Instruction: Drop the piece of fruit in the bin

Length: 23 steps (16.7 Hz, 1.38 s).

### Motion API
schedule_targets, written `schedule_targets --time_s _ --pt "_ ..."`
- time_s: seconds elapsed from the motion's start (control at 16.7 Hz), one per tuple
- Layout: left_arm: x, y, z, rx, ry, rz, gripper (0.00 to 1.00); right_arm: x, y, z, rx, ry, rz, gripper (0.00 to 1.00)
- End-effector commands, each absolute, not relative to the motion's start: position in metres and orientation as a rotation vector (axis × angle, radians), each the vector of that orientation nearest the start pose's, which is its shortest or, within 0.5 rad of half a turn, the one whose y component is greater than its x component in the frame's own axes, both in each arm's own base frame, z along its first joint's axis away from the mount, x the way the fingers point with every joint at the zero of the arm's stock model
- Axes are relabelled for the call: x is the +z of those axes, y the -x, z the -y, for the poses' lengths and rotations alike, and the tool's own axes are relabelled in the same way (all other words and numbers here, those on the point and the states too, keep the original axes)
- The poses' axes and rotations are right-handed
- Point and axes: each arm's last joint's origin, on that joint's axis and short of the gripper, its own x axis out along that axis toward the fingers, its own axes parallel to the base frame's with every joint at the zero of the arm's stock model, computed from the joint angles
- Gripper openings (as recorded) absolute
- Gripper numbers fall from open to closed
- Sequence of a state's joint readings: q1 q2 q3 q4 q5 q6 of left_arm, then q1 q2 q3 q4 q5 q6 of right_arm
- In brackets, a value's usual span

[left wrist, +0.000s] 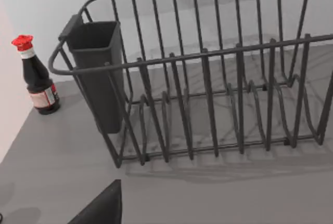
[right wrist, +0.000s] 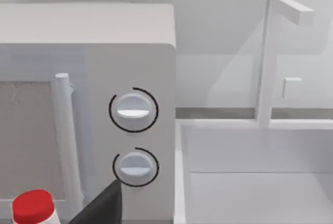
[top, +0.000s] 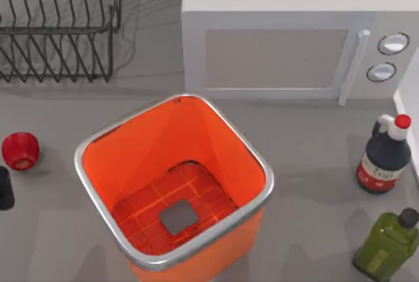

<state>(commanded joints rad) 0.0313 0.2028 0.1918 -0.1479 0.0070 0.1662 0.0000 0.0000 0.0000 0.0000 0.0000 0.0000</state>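
— From above, where is everything?
— A small glossy red fruit [top: 20, 150] lies on the grey table, left of the big orange silver-rimmed bin [top: 171, 184], not yet dropped in.

— And the wrist views?
— The left faces a black wire rack [left wrist: 208, 78], the right a white microwave [right wrist: 88, 109]; I cannot tell either gripper's state.

A matte black pincer [top: 4, 189] with a rounded body, and dark wedge-shaped fingertips [left wrist: 101, 207] with smooth faces

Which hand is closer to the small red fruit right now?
Left. The left hand sits at the table's left edge right beside the small glossy red round fruit; the right hand faces the white microwave on the table's right side.
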Motion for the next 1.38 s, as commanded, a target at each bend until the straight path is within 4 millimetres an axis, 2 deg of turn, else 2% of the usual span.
schedule_targets --time_s 0.12,0.24,0.42,0.54,0.72,0.84,0.96,1.14,1.38 --pt "0.219 -0.120 -0.004 -0.002 -0.259 -0.259 1.00 0.160 -0.106 0.001 0.000 0.000 0.000 1.00" --pt "0.244 -0.139 -0.007 -0.035 -0.366 -0.381 1.00 0.160 -0.106 0.001 0.000 0.000 0.000 1.00" --pt "0.268 -0.188 -0.013 -0.146 -0.535 -0.613 1.00 0.160 -0.106 0.001 0.000 0.000 0.000 1.00" --pt "0.270 -0.229 -0.018 -0.258 -0.642 -0.770 1.00 0.160 -0.106 0.001 0.000 0.000 0.000 1.00" --pt "0.258 -0.285 -0.023 -0.458 -0.782 -0.963 1.00 0.160 -0.106 0.001 0.000 0.000 0.000 1.00" --pt "0.238 -0.316 -0.026 -0.607 -0.843 -1.079 1.00 0.160 -0.106 0.001 0.000 0.000 0.000 1.00" --pt "0.215 -0.339 -0.028 -0.752 -0.878 -1.175 1.00 0.160 -0.106 0.001 0.000 0.000 0.000 1.00" --pt "0.188 -0.356 -0.028 -0.935 -0.900 -1.267 1.00 0.160 -0.106 0.001 0.000 0.000 0.000 1.00" --pt "0.178 -0.361 -0.026 -1.014 -0.906 -1.295 1.00 0.160 -0.106 0.001 0.000 0.000 0.000 1.00"
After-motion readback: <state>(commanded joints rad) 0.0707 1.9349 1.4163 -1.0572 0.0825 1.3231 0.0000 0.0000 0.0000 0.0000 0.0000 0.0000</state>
